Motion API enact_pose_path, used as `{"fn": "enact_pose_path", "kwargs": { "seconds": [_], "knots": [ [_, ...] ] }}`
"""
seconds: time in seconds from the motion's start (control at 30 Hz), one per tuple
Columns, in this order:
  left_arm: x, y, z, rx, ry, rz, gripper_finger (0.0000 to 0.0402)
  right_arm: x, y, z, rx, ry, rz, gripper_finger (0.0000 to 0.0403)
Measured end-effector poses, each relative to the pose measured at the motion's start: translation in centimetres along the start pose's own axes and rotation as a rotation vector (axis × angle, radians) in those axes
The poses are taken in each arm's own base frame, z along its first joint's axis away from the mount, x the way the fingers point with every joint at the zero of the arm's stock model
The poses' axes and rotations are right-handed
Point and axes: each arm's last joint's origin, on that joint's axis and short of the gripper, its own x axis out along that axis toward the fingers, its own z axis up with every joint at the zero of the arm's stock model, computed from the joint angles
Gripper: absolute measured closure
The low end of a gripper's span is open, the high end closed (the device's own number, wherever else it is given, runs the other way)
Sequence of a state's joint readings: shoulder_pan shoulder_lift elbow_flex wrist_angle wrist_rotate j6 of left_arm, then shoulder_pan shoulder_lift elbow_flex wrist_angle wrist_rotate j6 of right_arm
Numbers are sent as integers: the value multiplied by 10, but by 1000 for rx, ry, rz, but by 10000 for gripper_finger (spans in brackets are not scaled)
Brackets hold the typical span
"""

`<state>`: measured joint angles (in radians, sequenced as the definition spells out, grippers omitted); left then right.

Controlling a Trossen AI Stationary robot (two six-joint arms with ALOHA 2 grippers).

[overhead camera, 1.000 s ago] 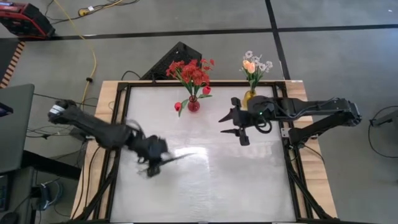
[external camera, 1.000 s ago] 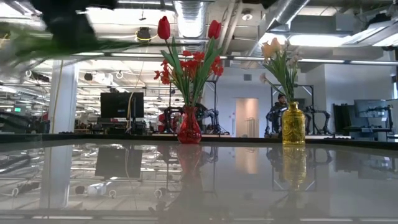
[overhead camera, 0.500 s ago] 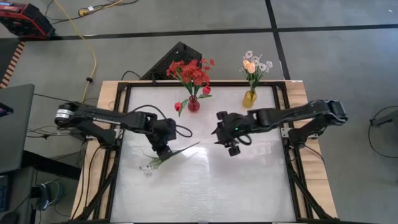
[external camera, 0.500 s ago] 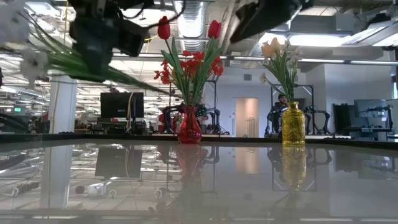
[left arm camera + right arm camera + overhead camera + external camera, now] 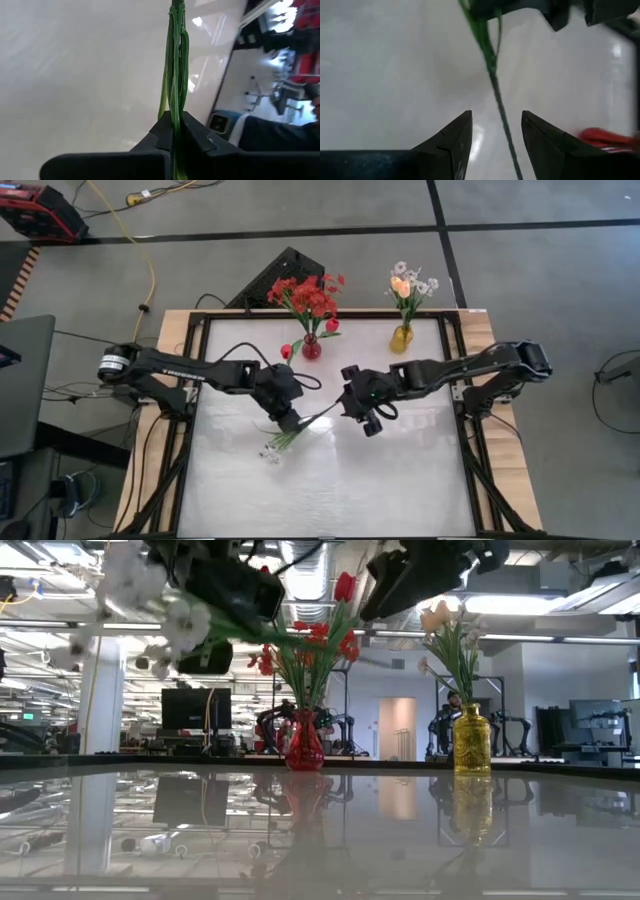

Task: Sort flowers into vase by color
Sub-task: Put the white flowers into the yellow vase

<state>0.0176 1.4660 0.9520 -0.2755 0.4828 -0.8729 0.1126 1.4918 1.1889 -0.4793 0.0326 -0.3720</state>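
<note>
Currently left gripper (image 5: 172, 134) jaws pinching white spray (image 5: 276, 446) stem over worktop (image 5: 400, 470); right gripper (image 5: 492, 131) jaws spread beside stem.

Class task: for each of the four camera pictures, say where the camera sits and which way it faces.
High: overhead, facing down; both arms, table.
Low: table height, facing the red vase and yellow vase; arms overhead.
Left wrist: along the left gripper, clamping the white flower spray's stem.
Right wrist: past the open right gripper.
Both wrist views share that stem.
</note>
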Motion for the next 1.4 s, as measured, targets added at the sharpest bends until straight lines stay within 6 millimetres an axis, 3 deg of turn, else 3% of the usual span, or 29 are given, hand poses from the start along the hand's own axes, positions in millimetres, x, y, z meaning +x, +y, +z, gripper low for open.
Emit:
{"fn": "enact_pose_path", "kwargs": {
  "seconds": [0.33,0.83,1.17,1.4],
  "knots": [
    [-4,-30,5,-3,-132,-205,400,-19,16,32,-258,21,-257,225],
    [-5,-28,8,-19,-207,-165,400,-26,29,40,-238,17,-265,227],
    [-7,-25,13,-29,-241,-151,400,9,33,30,-248,162,-298,227],
    [-7,-25,13,-31,-248,-145,400,25,36,44,-274,197,-348,240]
  ]
}}
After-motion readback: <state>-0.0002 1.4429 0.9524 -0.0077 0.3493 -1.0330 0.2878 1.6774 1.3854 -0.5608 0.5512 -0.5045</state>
